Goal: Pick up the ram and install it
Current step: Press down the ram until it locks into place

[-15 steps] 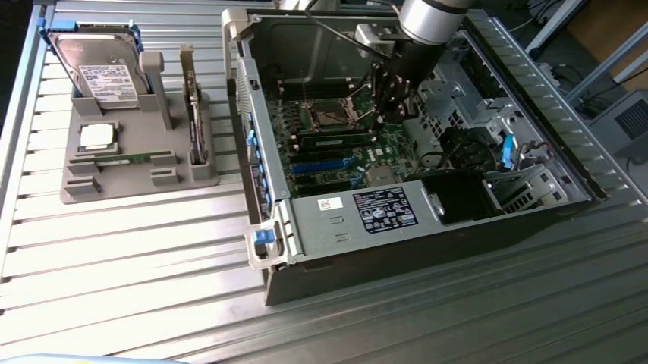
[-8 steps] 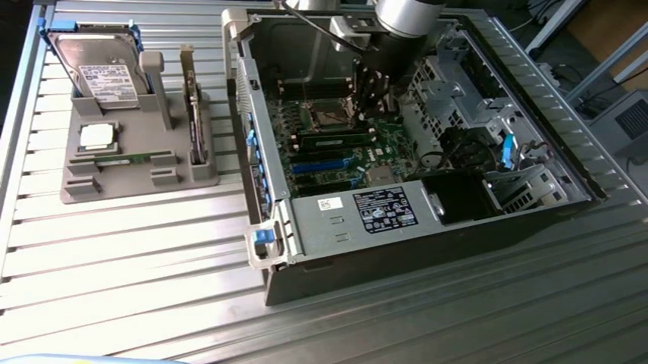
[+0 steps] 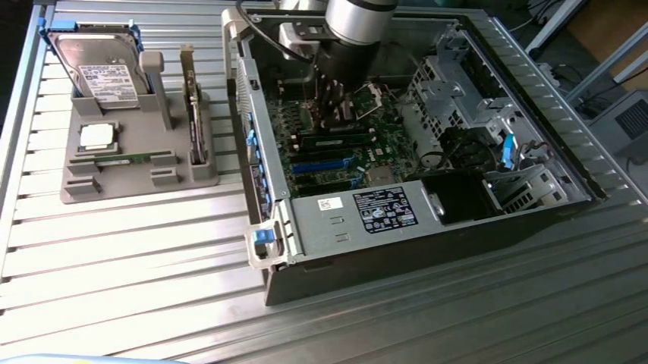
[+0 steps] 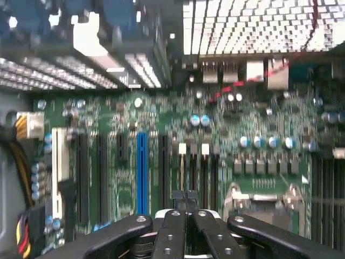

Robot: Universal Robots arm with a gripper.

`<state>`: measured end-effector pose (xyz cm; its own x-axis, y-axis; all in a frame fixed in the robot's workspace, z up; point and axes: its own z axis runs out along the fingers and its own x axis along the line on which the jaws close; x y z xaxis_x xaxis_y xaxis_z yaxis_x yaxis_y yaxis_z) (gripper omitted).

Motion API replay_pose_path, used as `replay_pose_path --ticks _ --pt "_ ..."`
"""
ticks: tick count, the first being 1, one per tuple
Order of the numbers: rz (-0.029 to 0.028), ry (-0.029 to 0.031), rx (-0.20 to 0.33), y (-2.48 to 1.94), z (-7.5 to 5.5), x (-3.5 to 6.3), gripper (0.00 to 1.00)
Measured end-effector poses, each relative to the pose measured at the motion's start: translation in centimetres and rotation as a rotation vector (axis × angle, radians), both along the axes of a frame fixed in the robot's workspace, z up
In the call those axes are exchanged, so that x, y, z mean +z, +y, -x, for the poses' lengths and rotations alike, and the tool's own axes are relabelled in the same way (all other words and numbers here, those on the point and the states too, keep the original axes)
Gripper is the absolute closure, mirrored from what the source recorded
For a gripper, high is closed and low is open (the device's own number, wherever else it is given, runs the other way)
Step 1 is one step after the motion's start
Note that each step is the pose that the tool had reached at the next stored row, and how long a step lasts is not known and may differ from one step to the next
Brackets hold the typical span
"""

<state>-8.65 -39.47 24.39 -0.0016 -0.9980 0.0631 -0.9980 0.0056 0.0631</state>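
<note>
The arm reaches down into the open case [image 3: 405, 144], its gripper [image 4: 185, 200] over the motherboard [image 3: 350, 144]. In the wrist view the jaws are pressed together with no gap, and nothing sits between them.

1 ram [image 3: 339, 142] lies seated in a slot near the middle of the motherboard, just below the arm in the exterior view. Another green stick [image 3: 130, 159] lies flat in the grey tray [image 3: 136, 178], near the tray's front edge, just under the square processor [image 3: 96, 136]. The hard drive [image 3: 99, 72] stands at the tray's far end, and a card [image 3: 193, 114] stands on edge along its side nearest the case.

Judging from this, the risk is collision: shut fingers low inside the case could strike capacitors, slot latches or the seated ram if the arm moves sideways. A ram not pushed fully home could also tilt or pop loose if nudged.
</note>
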Motion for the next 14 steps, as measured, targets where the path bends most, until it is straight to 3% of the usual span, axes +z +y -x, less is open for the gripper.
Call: replay_pose_path --ticks 7,14 --pt "0.0003 0.0000 0.000 0.00 0.4 -1.02 0.89" --pt "0.0004 -0.0001 0.000 0.00 0.4 -1.33 0.89"
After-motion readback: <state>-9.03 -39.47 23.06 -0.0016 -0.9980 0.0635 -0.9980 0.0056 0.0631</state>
